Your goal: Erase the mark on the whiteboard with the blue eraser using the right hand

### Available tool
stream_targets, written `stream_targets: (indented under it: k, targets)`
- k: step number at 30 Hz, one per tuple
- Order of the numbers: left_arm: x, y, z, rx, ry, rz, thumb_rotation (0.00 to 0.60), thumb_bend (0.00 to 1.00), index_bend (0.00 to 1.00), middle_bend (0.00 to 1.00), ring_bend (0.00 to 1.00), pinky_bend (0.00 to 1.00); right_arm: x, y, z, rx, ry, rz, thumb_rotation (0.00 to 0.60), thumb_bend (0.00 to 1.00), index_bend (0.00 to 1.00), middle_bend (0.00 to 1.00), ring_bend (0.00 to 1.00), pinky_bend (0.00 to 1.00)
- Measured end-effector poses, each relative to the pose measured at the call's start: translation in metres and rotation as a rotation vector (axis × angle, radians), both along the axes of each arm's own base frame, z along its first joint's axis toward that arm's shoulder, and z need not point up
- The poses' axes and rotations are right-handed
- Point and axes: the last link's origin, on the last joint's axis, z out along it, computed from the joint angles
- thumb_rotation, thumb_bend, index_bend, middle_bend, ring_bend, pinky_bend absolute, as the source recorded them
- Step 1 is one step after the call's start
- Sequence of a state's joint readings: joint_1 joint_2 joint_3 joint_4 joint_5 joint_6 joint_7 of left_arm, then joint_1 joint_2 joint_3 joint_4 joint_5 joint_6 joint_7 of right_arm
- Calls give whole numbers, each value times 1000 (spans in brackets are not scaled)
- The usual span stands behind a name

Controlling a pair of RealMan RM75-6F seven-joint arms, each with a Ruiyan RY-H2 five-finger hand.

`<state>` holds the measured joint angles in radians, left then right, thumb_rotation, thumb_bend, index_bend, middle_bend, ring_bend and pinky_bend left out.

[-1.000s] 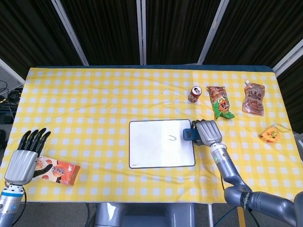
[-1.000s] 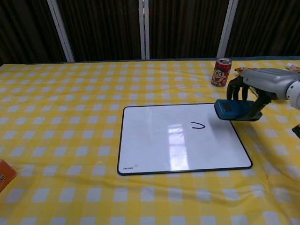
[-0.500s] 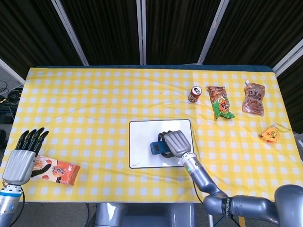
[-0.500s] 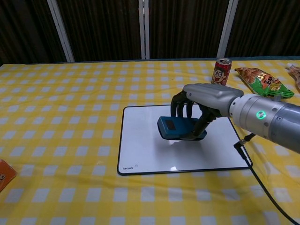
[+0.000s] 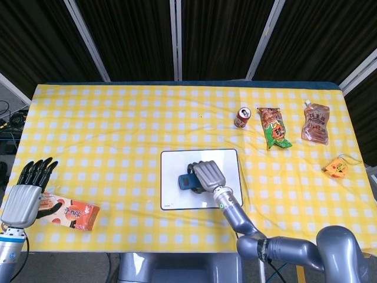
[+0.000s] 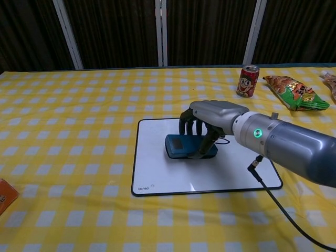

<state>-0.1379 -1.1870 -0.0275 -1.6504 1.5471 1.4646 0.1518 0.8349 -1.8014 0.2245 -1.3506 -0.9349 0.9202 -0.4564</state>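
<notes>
Right hand (image 6: 206, 124) is clamped over the blue eraser (image 6: 185, 146), pressing it flat on the whiteboard (image 6: 157, 176) at the board's middle, a touch left of centre! A bit of the mark (image 6: 224, 140) peeks out just right of the fingers. Down at the near left, the left hand (image 5: 25, 197) hovers empty with fingers spread over an orange snack packet (image 5: 76, 214).

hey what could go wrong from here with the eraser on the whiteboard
A trace of the mark still shows beside the right hand, so the pass by the blue eraser may have missed part of it. The whiteboard lies loose on the tablecloth, so pushing further left could slide it.
</notes>
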Motion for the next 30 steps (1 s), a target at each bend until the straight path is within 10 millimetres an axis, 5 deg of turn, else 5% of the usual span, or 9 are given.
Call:
stream_targets:
  k: [21,30]
  targets:
    - [4,0,-2,-4,0,-13,600,30,0,0,0,0,-77,-28,47,-139,104,-173,600,230,826,755,750,794]
    - [7,-1,-3,-5,0,-24,600,31,0,0,0,0,-67,-14,40,-93,60,-155,600,229,826,755,751,794]
